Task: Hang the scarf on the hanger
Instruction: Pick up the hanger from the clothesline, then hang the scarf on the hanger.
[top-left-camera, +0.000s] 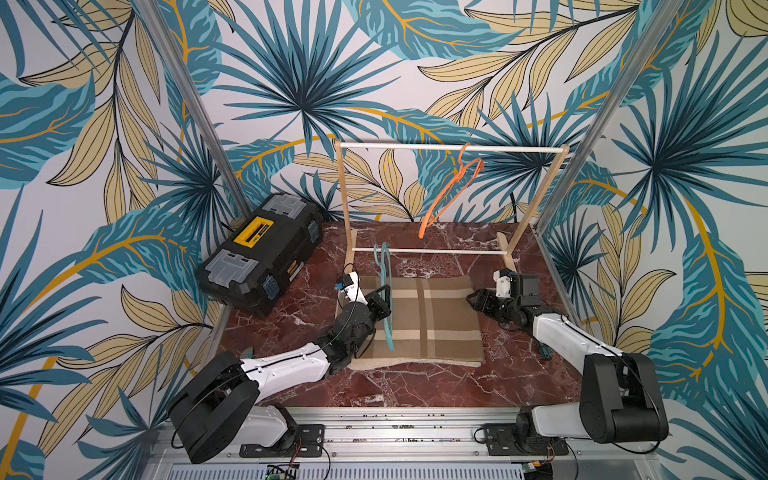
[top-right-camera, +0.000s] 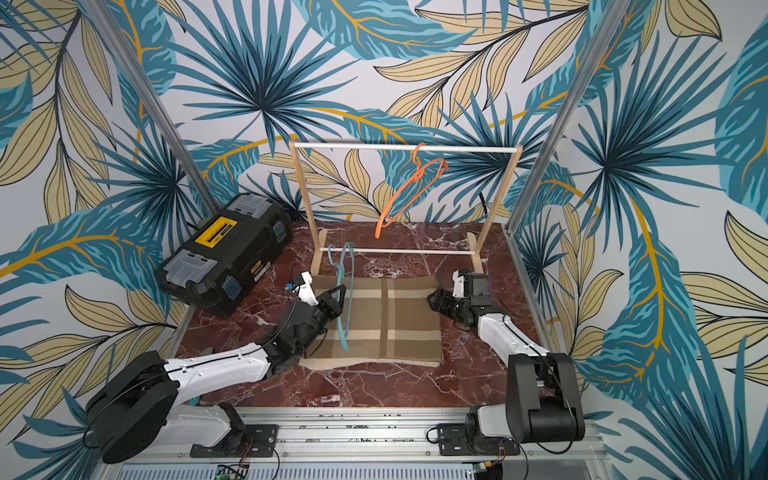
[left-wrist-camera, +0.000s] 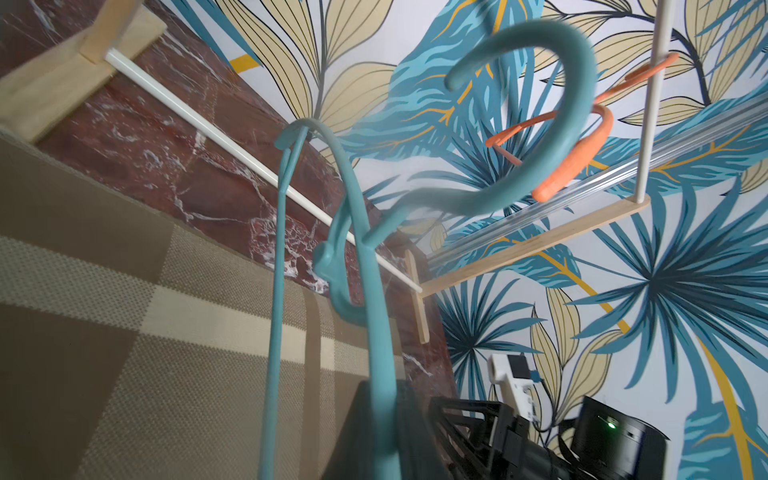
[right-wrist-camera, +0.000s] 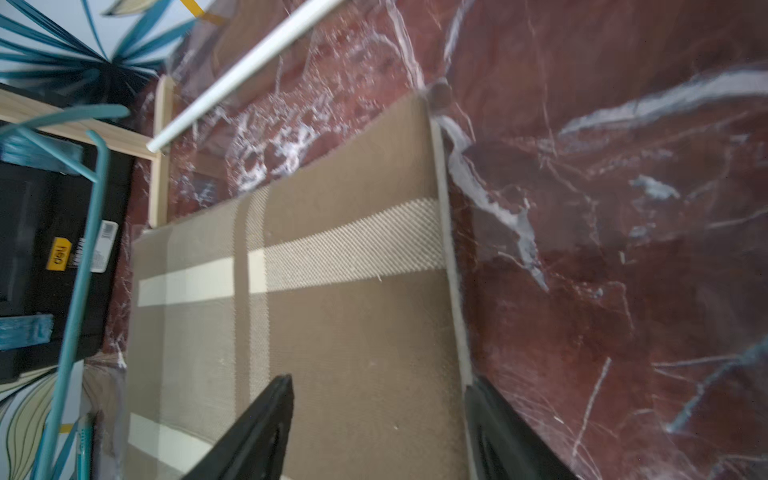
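Table: red marble with white veins; it carries everything below.
Rack: wooden, standing at the back of the table, with a white top bar and a lower crossbar.
Toolbox: black with a yellow handle, left of the rack and tilted against the wall.
Scarf: brown and cream plaid, folded flat on the table in front of the rack, between the two arms.
Teal hanger: held above the scarf's left part, hook pointing up.
Orange hanger: hooked on the top bar, hanging askew.
Left pincer: clenched on the teal hanger.
Right pincer: released, with its jaws astride the scarf's right edge.
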